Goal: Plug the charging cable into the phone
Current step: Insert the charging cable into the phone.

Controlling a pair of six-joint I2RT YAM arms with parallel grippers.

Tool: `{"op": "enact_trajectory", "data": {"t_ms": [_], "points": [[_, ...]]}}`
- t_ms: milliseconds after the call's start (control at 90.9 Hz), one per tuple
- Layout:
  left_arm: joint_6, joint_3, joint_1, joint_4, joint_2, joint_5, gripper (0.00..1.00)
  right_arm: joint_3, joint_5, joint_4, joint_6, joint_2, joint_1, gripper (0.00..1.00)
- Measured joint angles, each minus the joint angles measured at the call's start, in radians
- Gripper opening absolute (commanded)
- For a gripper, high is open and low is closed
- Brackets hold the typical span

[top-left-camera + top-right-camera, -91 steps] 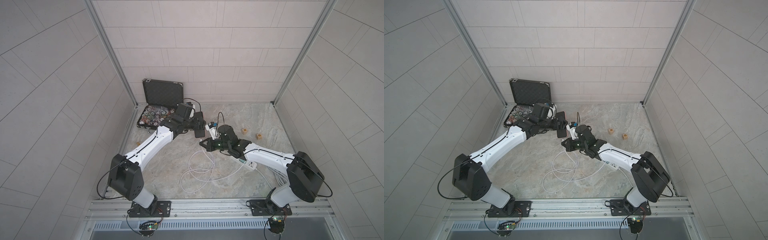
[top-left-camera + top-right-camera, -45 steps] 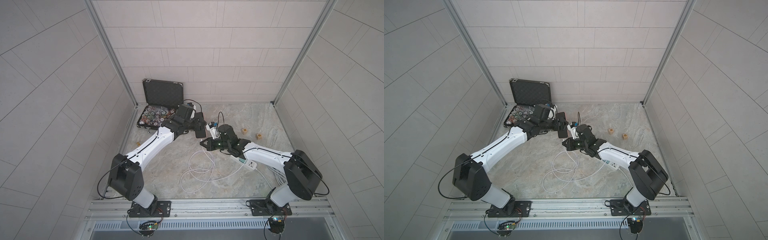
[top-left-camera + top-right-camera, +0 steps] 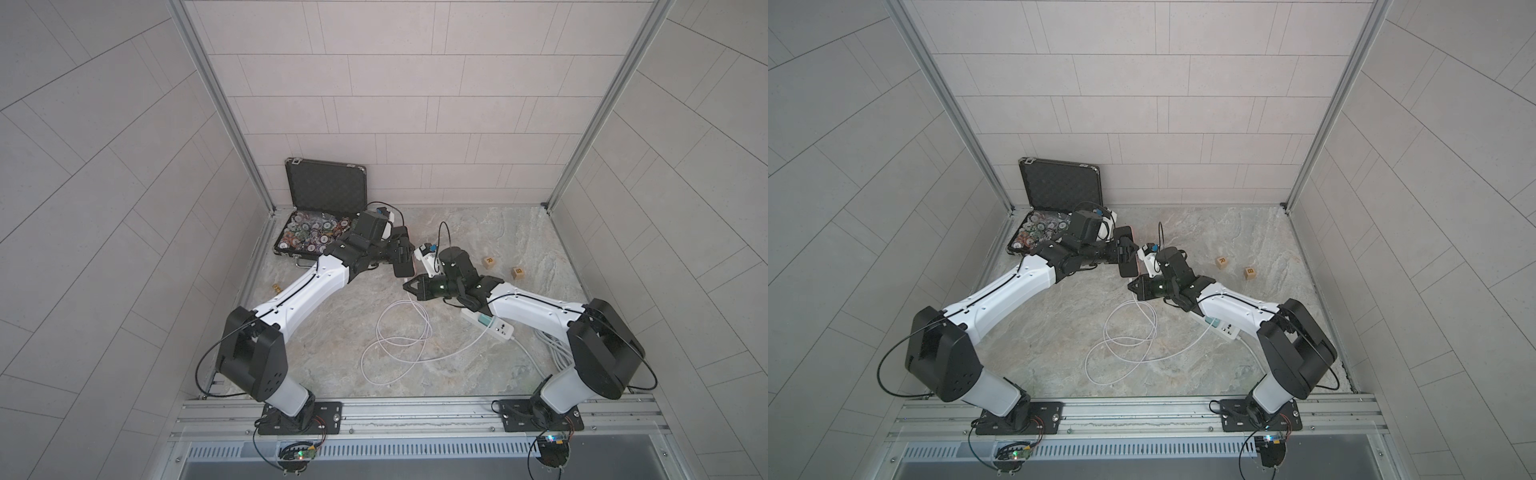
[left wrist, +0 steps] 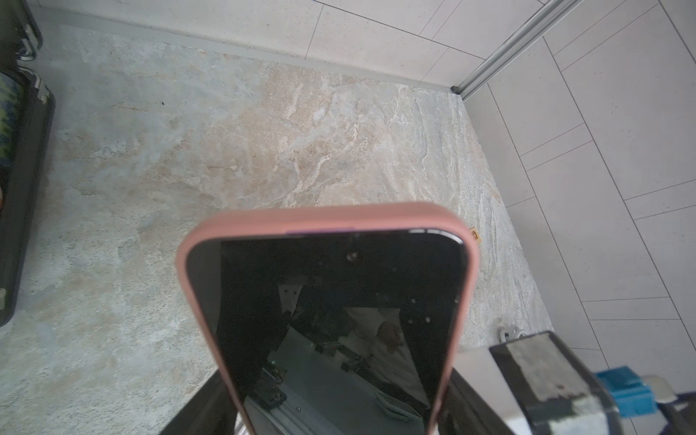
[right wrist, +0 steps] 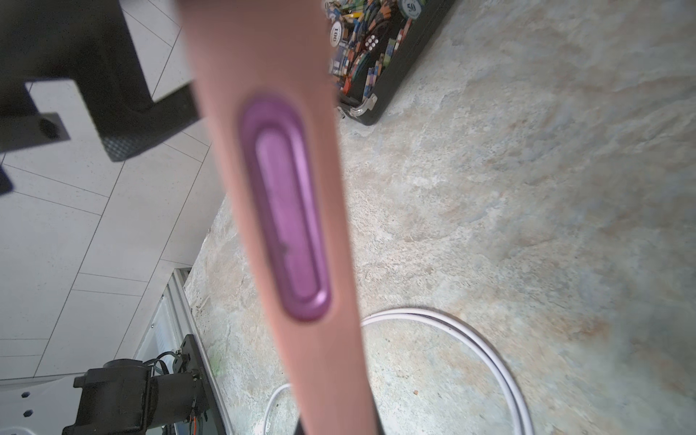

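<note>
**Left gripper (image 3: 1122, 252) clamped on the flat black smartphone in its pink case (image 3: 405, 267)**

The left gripper's 2 jaws press on the phone's long edges and carry it above the grey-beige stone-patterned table (image 3: 332, 332). In the left wrist view the dark screen, with its pink rim, rises from between them.

The right gripper (image 3: 410, 287) is squeezed closed. In both top views it sits just beside the phone's near end but apart from it. The long thin white charging cable (image 5: 410, 313) climbs from the table to that gripper's tip and appears pinched there; its plug is too small to make out.

The rest of the cable lies in loose loops on the table between the 2 arms. It runs to a teal adapter (image 3: 484, 331) seated in the white oblong power strip (image 3: 500, 331), which lies partly under the right arm.

In the right wrist view the phone's pink edge, with a purple oblong cut-out, fills the middle, blurred.

Behind the left arm an open black case (image 3: 326, 193) holds coloured poker chips (image 3: 309, 237). 2 small wooden letter blocks (image 3: 488, 261) sit well apart from the phone, beyond the right arm.
</note>
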Motion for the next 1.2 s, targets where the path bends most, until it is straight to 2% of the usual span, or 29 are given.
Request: {"op": "enact_trajectory", "data": {"t_ms": [308,539,803,1200], "points": [[0.005,-0.008,-0.009,0.035,0.0,0.011,0.65,-0.025,0.0,0.029,-0.06,-0.015,-0.016,0.0],[0.005,-0.01,-0.009,0.042,0.0,0.026,0.65,-0.039,-0.02,0.039,-0.181,-0.03,-0.024,0.0],[-0.005,-0.01,-0.01,0.042,0.003,0.064,0.64,-0.049,0.02,-0.02,-0.322,-0.067,-0.025,0.0],[-0.013,-0.023,-0.019,0.079,0.005,0.05,0.63,-0.051,0.137,-0.027,-0.269,-0.067,-0.023,0.0]]}}
